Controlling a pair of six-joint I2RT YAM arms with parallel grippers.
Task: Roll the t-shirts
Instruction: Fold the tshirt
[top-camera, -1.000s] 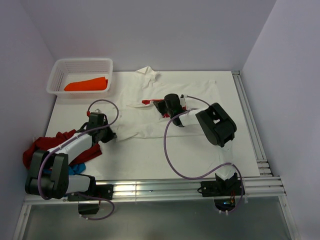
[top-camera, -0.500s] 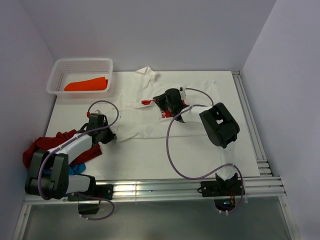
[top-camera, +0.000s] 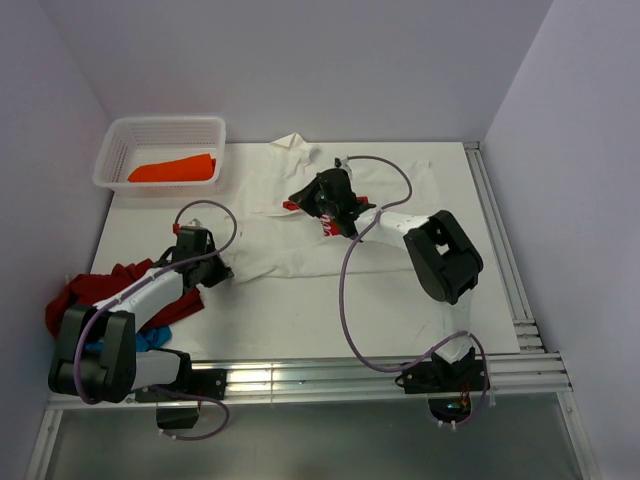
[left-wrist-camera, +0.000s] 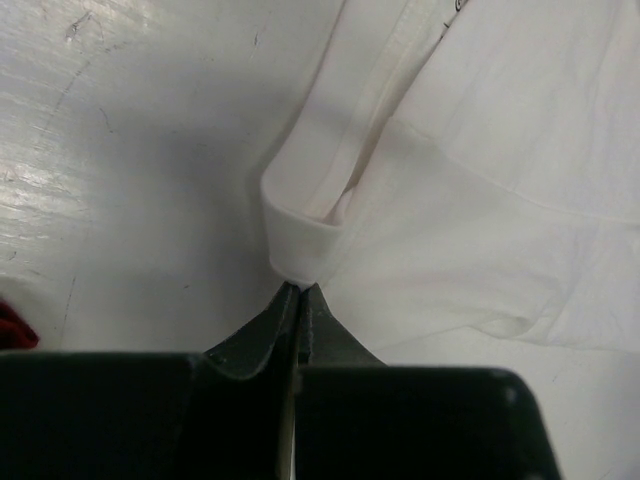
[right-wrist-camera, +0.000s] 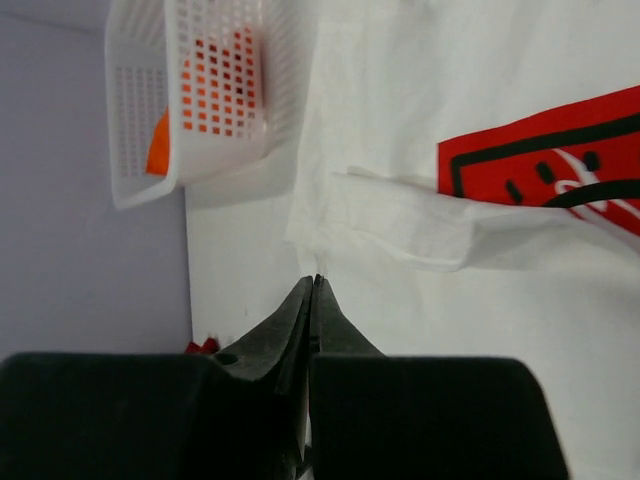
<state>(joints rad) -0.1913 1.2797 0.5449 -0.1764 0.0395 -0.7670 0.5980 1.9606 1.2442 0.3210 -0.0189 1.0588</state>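
The left gripper (left-wrist-camera: 298, 288) is clenched on the rolled-over hem of the white t-shirt (left-wrist-camera: 480, 200), whose soft fold loops up right at the tips. Bare, scuffed worktop (left-wrist-camera: 120, 150) lies open to its left. The right gripper (right-wrist-camera: 314, 280) is pressed shut too, tips in the air above the tee, clear of a folded flap near the red print (right-wrist-camera: 560, 160). The tee spreads wrinkled from the worktop's middle to its far edge. In the far left corner a perforated plastic basket (top-camera: 160, 128) holds an orange t-shirt (top-camera: 172, 170). A dark red t-shirt (top-camera: 95, 290) and a blue t-shirt (top-camera: 150, 338) lie heaped at the left edge.
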